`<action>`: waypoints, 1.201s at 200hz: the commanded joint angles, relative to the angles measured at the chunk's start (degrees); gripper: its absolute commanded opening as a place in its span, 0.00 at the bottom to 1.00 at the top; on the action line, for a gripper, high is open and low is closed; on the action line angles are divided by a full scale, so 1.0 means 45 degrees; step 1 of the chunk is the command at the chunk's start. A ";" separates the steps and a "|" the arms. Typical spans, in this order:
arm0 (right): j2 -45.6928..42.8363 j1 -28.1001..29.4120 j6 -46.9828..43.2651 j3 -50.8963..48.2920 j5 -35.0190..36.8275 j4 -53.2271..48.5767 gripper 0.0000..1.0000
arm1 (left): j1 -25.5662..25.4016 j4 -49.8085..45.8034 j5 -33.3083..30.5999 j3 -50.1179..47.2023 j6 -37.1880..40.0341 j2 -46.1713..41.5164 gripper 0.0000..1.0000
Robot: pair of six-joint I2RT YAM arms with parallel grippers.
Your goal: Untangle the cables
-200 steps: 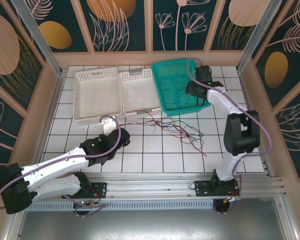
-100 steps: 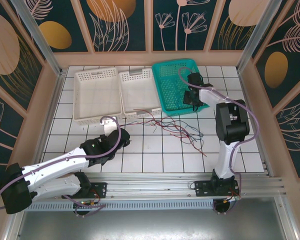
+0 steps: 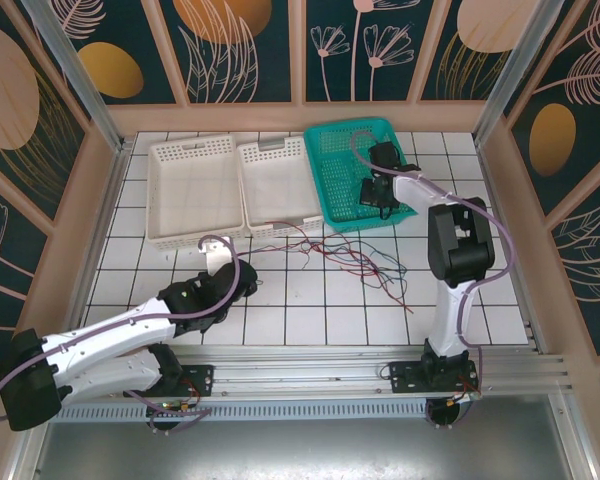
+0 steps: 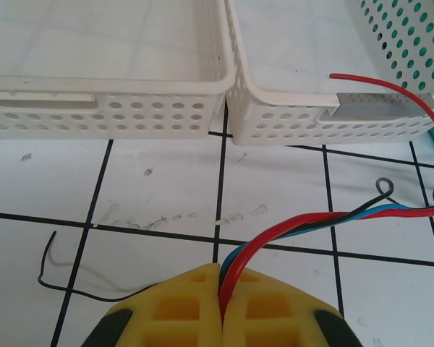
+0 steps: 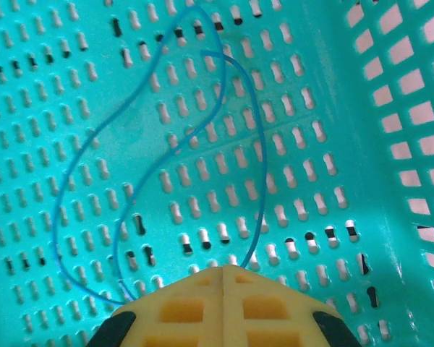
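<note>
Two pincers are at work, and both are closed. The left pincer (image 3: pixel 248 283) sits low over the tiled surface (image 3: pixel 310 320), in front of the two white baskets (image 3: pixel 152 190).

In the left wrist view, the yellow fingers (image 4: pixel 181 303) of the left pincer (image 4: pixel 221 282) are pressed together. A small bundle of red, blue and black cables (image 4: pixel 304 220) is clamped in the seam between them. From the seam the bundle rises, bends right and runs across the tiles to the right edge of the view. One red strand crosses the near corner of the right-hand white basket. A loose black wire (image 4: pixel 79 288) lies on the tiles to the left of the pincer, apart from the bundle.

From above, we see the rest of the cables (image 3: pixel 358 262) spread in a loose tangle on the surface. The tangle lies between the two arms, in front of the right-hand white basket and the teal basket (image 3: pixel 320 190).

The right pincer (image 3: pixel 370 195) reaches into the teal basket, near its right wall. In the right wrist view, the fingers of the right pincer (image 5: pixel 223 273) meet with no gap. A thin blue cable (image 5: pixel 264 195) loops over the perforated basket floor. One of its strands runs down to the fingertips, meeting them just beside the seam, and we read it as gripped there.
</note>
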 commanded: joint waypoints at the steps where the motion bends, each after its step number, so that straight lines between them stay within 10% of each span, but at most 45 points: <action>1: -0.1575 0.0172 0.0040 0.0327 -0.0367 0.0435 0.00 | 0.0045 0.0323 0.0021 -0.0301 0.0142 -0.0279 0.00; 136: -0.3615 0.1782 -0.0389 0.3298 0.0776 -0.1692 0.00 | 0.0054 0.0922 0.0565 -0.0869 0.0275 -0.0689 0.00; 182: -0.5507 0.3466 -0.0771 0.0364 -0.1113 0.0240 0.39 | 0.0045 0.1354 0.0873 -0.0689 0.0609 -0.0525 0.00; 240: -0.7763 0.5450 -0.0549 -0.3996 -0.3415 0.1916 0.57 | 0.0045 0.1854 0.0982 -0.0660 0.0927 -0.0770 0.00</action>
